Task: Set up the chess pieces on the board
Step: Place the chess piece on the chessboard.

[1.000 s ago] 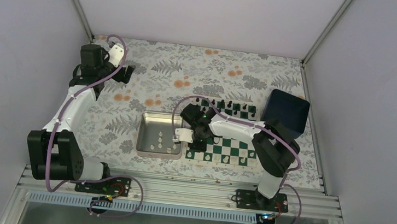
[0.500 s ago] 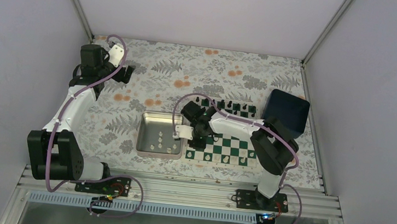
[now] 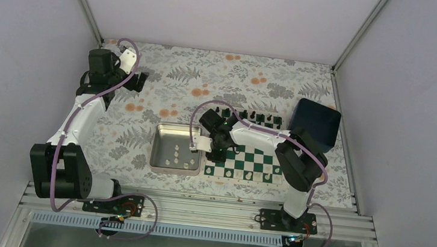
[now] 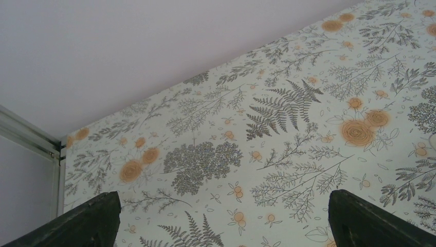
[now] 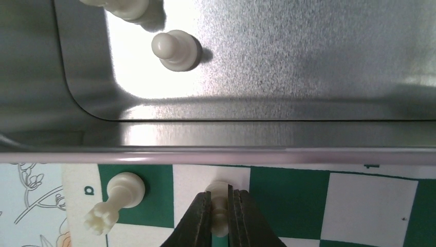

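My right gripper (image 5: 219, 208) is shut on a cream-white pawn (image 5: 219, 191). It holds the pawn over a white square at the left edge of the green and white board (image 5: 288, 198), right beside the tray rim. I cannot tell whether the pawn's base touches the square. A cream-white rook (image 5: 117, 199) stands on the neighbouring green square. In the top view my right gripper (image 3: 216, 152) is at the board's (image 3: 259, 159) left side. Black pieces (image 3: 252, 115) line its far row and white pieces (image 3: 248, 175) its near row. My left gripper (image 3: 142, 81) hangs open, holding nothing, at the far left.
A silver metal tray (image 3: 161, 131) lies just left of the board with several white pieces (image 3: 175, 154) in it, one a pawn (image 5: 175, 50) near its corner. A dark blue box (image 3: 315, 125) stands at the board's far right. Floral cloth (image 4: 257, 128) lies under my left fingers (image 4: 77, 221).
My right gripper has shifted slightly toward the far side along the board's left edge, still shut on the pawn. The left arm has not moved.
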Action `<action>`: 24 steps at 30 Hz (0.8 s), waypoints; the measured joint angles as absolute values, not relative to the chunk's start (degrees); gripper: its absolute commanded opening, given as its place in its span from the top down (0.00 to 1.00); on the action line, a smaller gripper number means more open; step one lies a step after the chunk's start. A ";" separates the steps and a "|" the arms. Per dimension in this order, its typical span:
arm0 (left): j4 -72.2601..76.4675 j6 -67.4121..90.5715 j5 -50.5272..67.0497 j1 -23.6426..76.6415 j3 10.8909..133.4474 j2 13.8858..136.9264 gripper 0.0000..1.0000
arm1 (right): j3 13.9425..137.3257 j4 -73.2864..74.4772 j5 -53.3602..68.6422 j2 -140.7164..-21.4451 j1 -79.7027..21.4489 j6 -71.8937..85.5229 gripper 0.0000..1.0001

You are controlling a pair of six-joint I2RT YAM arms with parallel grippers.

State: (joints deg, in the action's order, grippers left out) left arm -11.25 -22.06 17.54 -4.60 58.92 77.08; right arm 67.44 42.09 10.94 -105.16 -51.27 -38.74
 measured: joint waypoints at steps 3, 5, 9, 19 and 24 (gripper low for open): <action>-11.25 -22.06 17.54 -4.60 58.92 77.08 0.00 | 67.68 42.57 11.38 -105.16 -51.27 -38.92 0.94; -11.25 -22.06 17.54 -4.60 58.92 77.08 0.00 | 67.68 42.83 11.44 -105.16 -51.27 -38.96 0.94; -11.25 -22.06 17.54 -4.60 58.92 77.08 0.00 | 67.68 43.11 11.42 -105.21 -51.27 -38.96 0.95; -11.25 -22.06 17.54 -4.60 58.92 77.08 0.00 | 67.72 43.05 11.51 -106.24 -51.27 -39.00 0.93; -11.25 -22.06 17.54 -4.60 58.92 77.10 0.00 | 67.72 42.83 11.22 -106.26 -51.27 -39.18 0.70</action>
State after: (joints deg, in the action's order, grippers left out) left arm -11.25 -22.06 17.54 -4.60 58.92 77.10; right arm 67.72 42.83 11.22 -106.26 -51.27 -39.18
